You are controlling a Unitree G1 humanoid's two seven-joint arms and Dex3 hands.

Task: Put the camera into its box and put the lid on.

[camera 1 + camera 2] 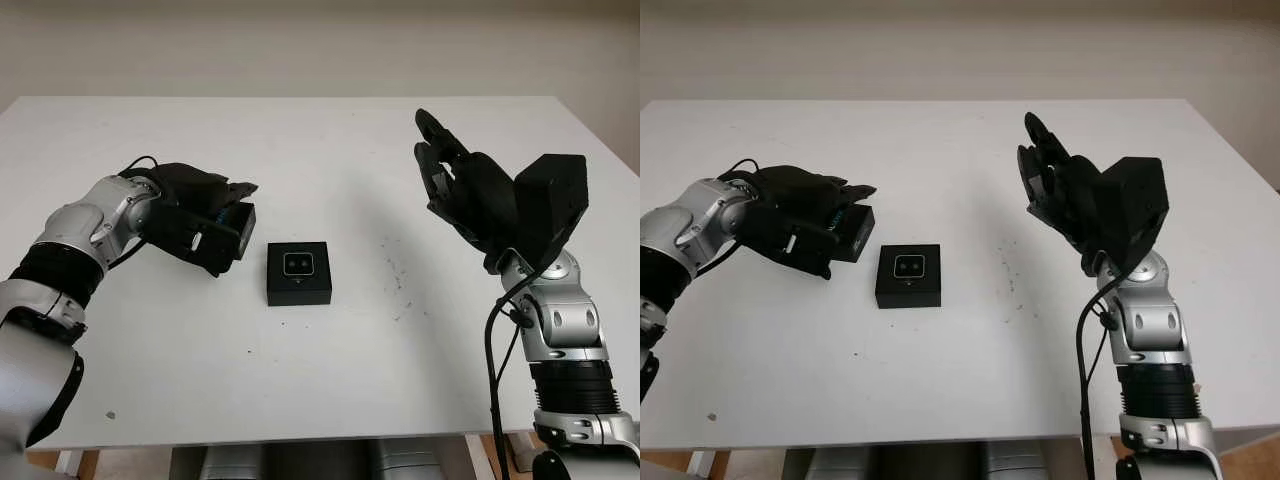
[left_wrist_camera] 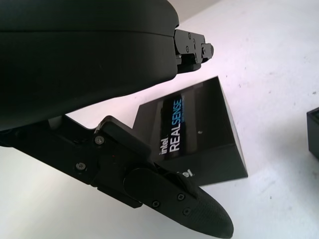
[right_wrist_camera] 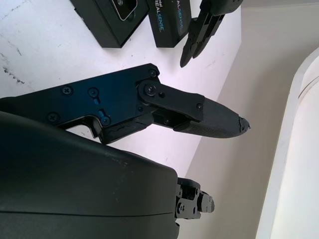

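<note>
The open black box (image 1: 298, 291) stands at the table's middle with the small camera (image 1: 299, 263) lying inside it, lens side up. Just left of it lies the black lid (image 1: 240, 235), its lettered side (image 2: 192, 129) towards my wrist camera. My left hand (image 1: 230, 224) is open around the lid, one finger (image 2: 192, 47) over its top and the thumb (image 2: 189, 206) along its near side; a gap shows between finger and lid. My right hand (image 1: 447, 168) is open and raised above the right side of the table, holding nothing.
The white table (image 1: 320, 390) has bare room in front of and behind the box. Faint dark specks (image 1: 398, 275) mark the surface right of the box. The table's front edge (image 1: 300, 440) runs close to my body.
</note>
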